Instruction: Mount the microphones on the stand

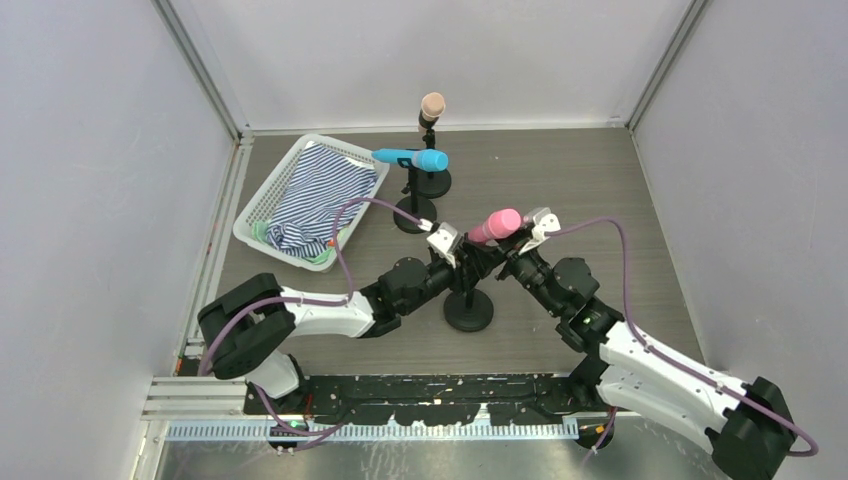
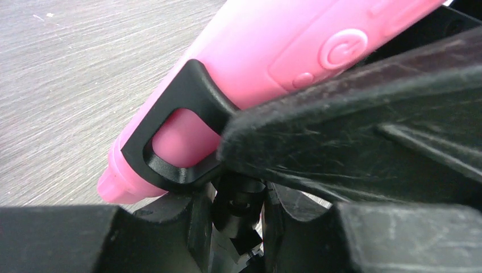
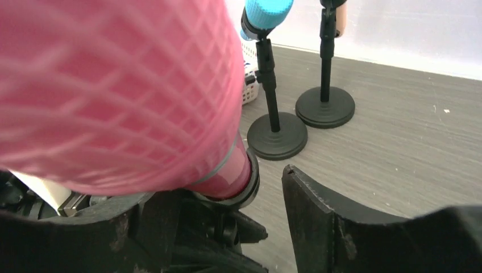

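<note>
Pink plastic microphone (image 2: 256, 62), smooth and tapering, lies tilted in the black loop clip (image 2: 170, 142) of the nearest black round-based stand (image 1: 468, 312). Its grid-textured head (image 3: 113, 85) points toward the right arm. The left gripper (image 2: 241, 207) has its fingers closed on that stand's neck just under the clip, steadying it. The right gripper (image 3: 219, 187) has its fingers parted, with bare desk showing beside the handle, so they grip nothing.

I judge this the last seating step, since the microphone looks lodged. The next move calls for the right arm to back off without dragging the head, then a gentle release so the stand does not tip.

Beyond this stand, the bright blue microphone (image 1: 412, 158) sits level on a second stand (image 1: 415, 213). Farther still, the peach-beige microphone (image 1: 432, 104) stands upright on a third stand (image 1: 434, 184). Left of the nearest stand, a white lattice plastic basket (image 1: 262, 200) holds striped cloth (image 1: 320, 195) on the grey wood-grain desk (image 1: 600, 180).
</note>
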Controlling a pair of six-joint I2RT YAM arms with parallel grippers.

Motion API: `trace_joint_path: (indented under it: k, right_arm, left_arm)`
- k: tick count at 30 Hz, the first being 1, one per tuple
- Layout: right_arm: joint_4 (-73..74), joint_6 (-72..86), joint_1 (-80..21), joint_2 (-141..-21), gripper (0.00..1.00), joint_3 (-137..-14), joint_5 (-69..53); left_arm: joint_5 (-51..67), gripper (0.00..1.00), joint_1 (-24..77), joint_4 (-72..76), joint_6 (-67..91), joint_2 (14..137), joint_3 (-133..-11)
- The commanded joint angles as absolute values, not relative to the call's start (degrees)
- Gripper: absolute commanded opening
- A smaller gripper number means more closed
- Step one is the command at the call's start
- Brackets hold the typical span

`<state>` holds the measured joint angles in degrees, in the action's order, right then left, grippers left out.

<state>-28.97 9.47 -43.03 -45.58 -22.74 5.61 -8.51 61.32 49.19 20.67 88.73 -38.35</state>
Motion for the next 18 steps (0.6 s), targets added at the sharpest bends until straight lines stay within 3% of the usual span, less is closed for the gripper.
trace_joint_path:
  k: [1,9,18]
  right_arm:
    - [-17.58,12.88,-43.09,-39.49,0.69,-27.02,4.71]
    - [6.31,20.06,-43.14,-28.36,0.70,-35.94,5.90]
    - [33.44,23.70,-43.14,-33.91,0.70,-56.71,2.13]
  left_arm:
    - [-8.88,0.00,61.66,51.97,20.17,86.94,-37.76]
    - [-11.72,0.00,61.63,49.69,16.24,86.96,-37.33]
    - [-14.65,0.00,61.70,44.99,9.02,86.61,-39.55]
